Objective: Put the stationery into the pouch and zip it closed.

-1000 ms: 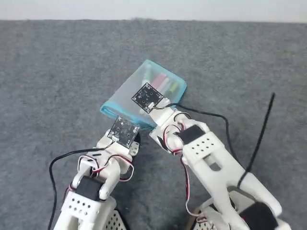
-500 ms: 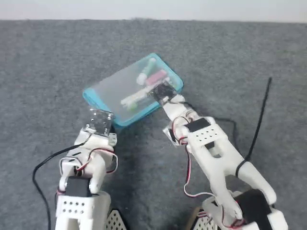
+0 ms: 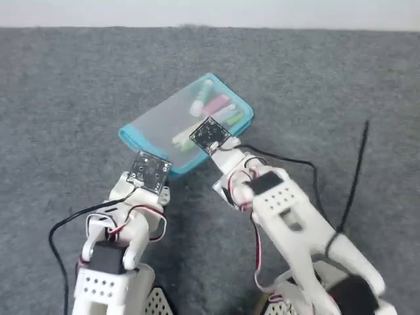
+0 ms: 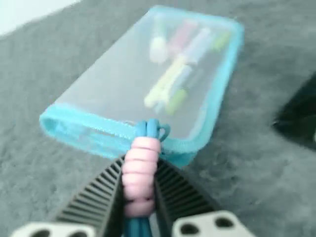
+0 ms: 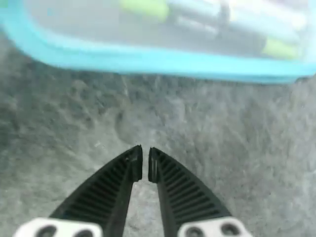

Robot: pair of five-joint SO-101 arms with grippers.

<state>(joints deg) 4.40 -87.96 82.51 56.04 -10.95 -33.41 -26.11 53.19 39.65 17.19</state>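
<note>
Pouch (image 3: 157, 125), single, holds roughly four pens (image 3: 211, 109); left gripper (image 4: 139, 167) clamps its pull (image 4: 143, 147), right gripper (image 5: 144, 159) clenched empty.

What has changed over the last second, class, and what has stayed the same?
The left gripper, shut on the pink zipper pull, swung left, dragging that end of the pouch with it. The right gripper shifted slightly. The stationery stayed inside.

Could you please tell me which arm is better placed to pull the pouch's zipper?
Likely left: the left gripper is shut on the pink zipper pull at the pouch end, while the right gripper is shut on nothing, over the mat beside the pouch.
</note>
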